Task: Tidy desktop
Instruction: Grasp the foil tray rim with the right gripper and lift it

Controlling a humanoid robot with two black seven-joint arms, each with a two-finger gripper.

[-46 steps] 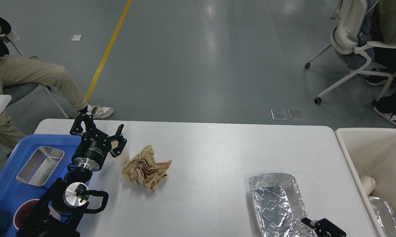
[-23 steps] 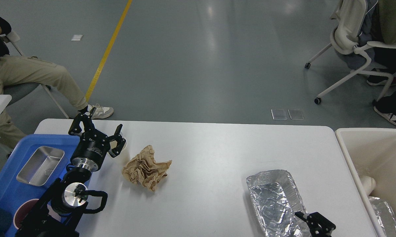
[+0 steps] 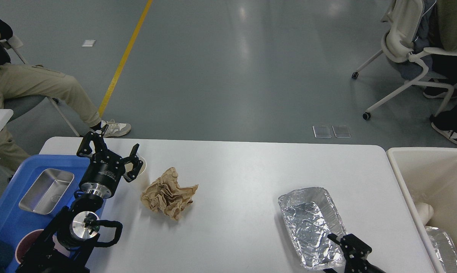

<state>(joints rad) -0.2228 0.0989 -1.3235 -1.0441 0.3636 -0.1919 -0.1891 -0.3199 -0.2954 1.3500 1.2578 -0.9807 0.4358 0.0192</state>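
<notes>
The white desktop (image 3: 243,170) fills the lower half of the head view. A crumpled brown paper (image 3: 169,194) lies on it left of centre. A silver foil tray (image 3: 310,223) is at the front right, tilted. My right gripper (image 3: 344,244) comes in from the bottom edge and is partly open at the foil tray's near right edge. My left gripper (image 3: 112,149) is open and empty, held over the desktop's back left, just left of the brown paper. A small white round thing (image 3: 142,165) shows partly behind its right finger.
A blue tray (image 3: 8,216) at the left edge holds a steel pan (image 3: 46,189) and a dark red round thing (image 3: 29,244). A cream bin (image 3: 433,174) stands at the right with foil (image 3: 446,248) inside. People sit on chairs beyond the table.
The right gripper has moved left and forward, and the foil tray has shifted left and turned with it. The left gripper has drifted slightly left and stays open.
</notes>
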